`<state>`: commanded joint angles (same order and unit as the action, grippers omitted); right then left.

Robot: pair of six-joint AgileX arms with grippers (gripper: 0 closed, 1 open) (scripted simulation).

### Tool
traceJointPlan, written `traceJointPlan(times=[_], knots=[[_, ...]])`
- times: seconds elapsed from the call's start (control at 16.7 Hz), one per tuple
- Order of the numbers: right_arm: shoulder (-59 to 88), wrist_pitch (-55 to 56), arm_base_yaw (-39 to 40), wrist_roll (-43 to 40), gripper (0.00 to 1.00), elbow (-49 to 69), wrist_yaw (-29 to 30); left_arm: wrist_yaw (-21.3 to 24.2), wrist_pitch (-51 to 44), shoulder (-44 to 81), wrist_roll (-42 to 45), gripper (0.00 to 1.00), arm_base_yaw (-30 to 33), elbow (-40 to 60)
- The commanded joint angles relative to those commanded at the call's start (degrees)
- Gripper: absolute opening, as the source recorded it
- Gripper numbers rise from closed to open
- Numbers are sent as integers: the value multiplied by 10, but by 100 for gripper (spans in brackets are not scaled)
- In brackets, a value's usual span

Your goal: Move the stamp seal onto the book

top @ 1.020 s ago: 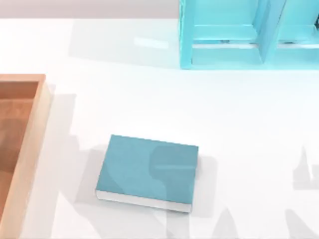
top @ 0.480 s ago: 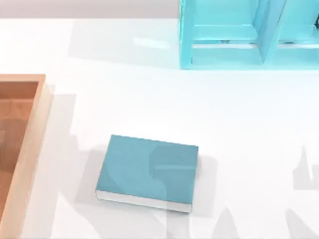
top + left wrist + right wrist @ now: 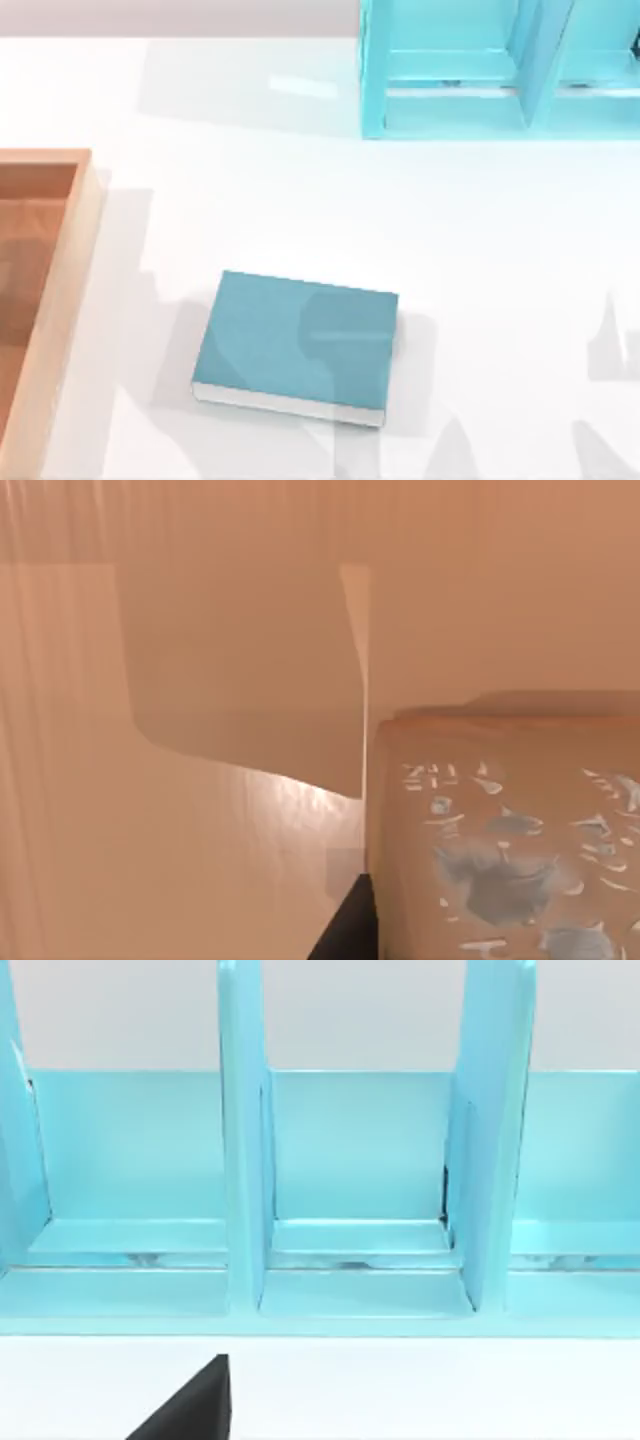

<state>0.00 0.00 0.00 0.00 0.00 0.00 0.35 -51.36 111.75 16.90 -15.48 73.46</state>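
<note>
Near the tabletop's [image 3: 300, 200] front, the book [image 3: 298, 340] lies flat exactly where it lay a second ago. Close in the left wrist view, the stamp seal [image 3: 505, 845] stands inside the wooden tray [image 3: 45, 300]; whether the left hand grips it, I cannot tell.

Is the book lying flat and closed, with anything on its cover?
Flat and closed: the book shows its whole teal cover upward, white page edges along one side, nothing resting on it.
</note>
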Motion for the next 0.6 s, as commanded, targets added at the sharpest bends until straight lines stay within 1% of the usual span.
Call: traceJointPlan(times=[0.18,0.36,0.48,0.6], knots=[[0,0,0,0,100,0,0,1,-7,-2,0,0,-4,7],[0,0,0,0,100,0,0,5,-50,-7,-10,0,-11,44],[0,0,0,0,100,0,0,7,-95,-14,-32,0,13,82],[0,0,0,0,100,0,0,7,-148,-24,-68,0,55,126]])
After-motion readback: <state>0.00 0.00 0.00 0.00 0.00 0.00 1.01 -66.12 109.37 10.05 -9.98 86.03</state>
